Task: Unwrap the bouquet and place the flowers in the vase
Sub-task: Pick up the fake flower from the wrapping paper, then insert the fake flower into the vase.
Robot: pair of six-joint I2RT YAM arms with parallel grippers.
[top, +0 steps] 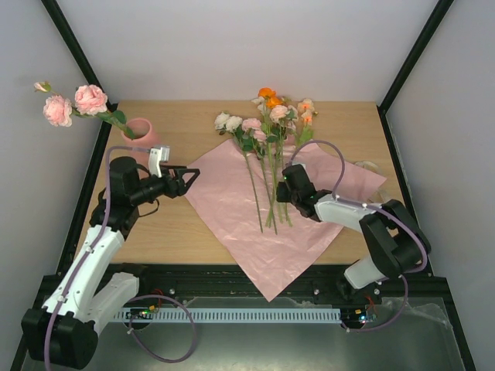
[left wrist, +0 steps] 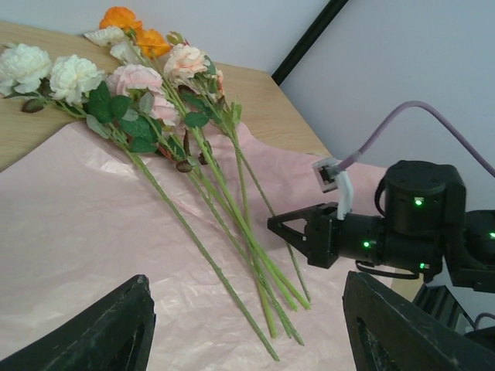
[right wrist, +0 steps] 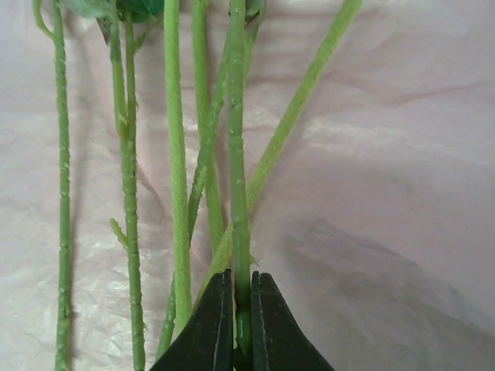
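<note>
the right claw [right wrist: 240, 280] was closed on one green stem [right wrist: 237, 154] over the middle of the paper [top: 224, 209]. the flowers [top: 267, 127] lay on the paper, heads past its far edge. other stems crossed and touched this one, so a lift could drag them along, i think. held far from its bloom, the stem could also swing in the grip. the left claw [top: 184, 179] stood wide open and empty at the paper's left corner. the vase [top: 141, 131], left of the paper, carried two leaning roses [top: 77, 104] and might tip.

Left arm [top: 89, 259] aloft, left fingers [left wrist: 108, 332] wide apart; right arm [top: 348, 210] low, right fingers [right wrist: 209, 332] tight on one flower stem [right wrist: 238, 193]
</note>
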